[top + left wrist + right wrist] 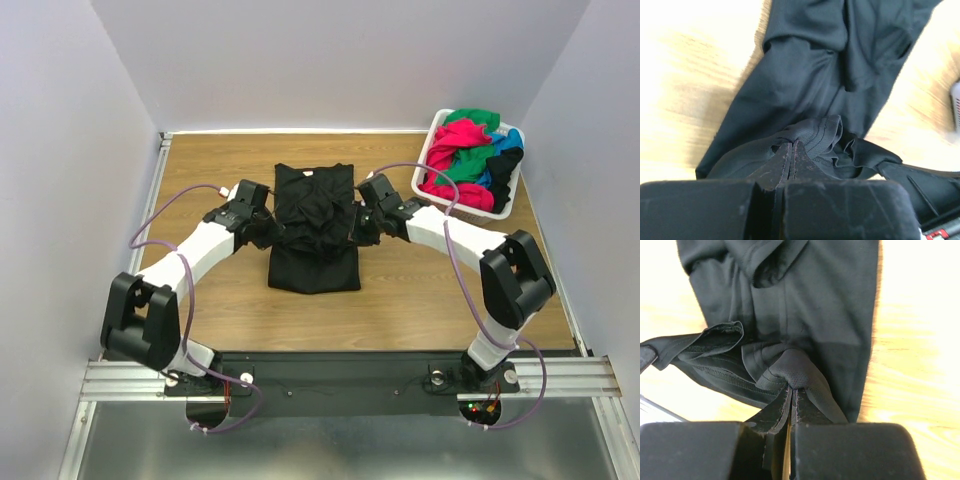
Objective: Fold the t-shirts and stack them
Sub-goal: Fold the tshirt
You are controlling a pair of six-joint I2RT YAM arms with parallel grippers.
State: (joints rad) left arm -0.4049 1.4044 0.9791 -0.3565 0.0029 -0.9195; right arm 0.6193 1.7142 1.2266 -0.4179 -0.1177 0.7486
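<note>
A black t-shirt lies lengthwise on the wooden table, its sides folded in, a small white neck label at its far end. My left gripper is shut on the shirt's left edge; in the left wrist view the jaws pinch a bunched hem. My right gripper is shut on the shirt's right edge; in the right wrist view the jaws pinch a fold of black fabric. Both grips are lifted slightly off the table. More t-shirts, pink-red, green, blue and black, are piled in the basket.
A white slatted plastic basket stands at the far right of the table. The wooden table is walled by white panels on the left, back and right. The arms' base rail runs along the near edge.
</note>
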